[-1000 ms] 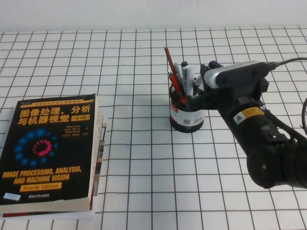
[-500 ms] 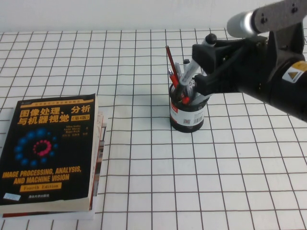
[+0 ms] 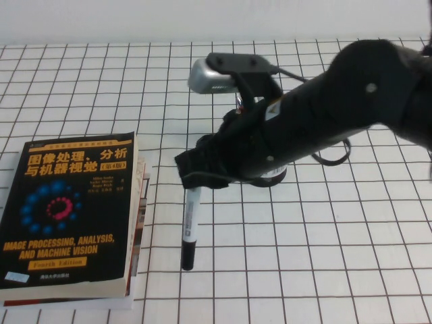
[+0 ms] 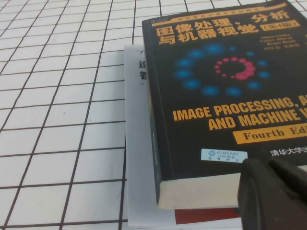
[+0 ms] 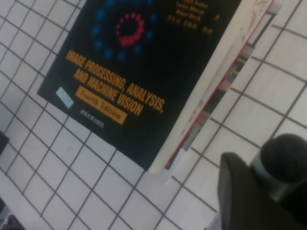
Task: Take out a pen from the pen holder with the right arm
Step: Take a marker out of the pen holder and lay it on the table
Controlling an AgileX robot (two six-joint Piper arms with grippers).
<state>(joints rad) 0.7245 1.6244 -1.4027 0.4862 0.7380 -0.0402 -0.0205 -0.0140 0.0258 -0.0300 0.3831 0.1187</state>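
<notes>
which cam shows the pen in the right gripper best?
High view: the pen hangs below the right gripper, barrel and dark tip visible, beside the book. Right wrist shows only its dark end, close up. Left wrist shows none of it, just the left gripper near the book.

The marker pen (image 3: 190, 226) has a white barrel with small dark print and a black cap at its lower end. It is clear of the pen holder (image 3: 275, 177), gripped by its upper end in the right gripper (image 3: 199, 177) and hanging almost upright, cap downward over the white gridded surface, just beside the right edge of the stacked books; the right wrist view shows only its rounded black end and a short stretch of grey barrel. The pen holder stands behind and to the right of the pen, almost wholly hidden by the arm, so only a sliver of its dark base shows.
</notes>
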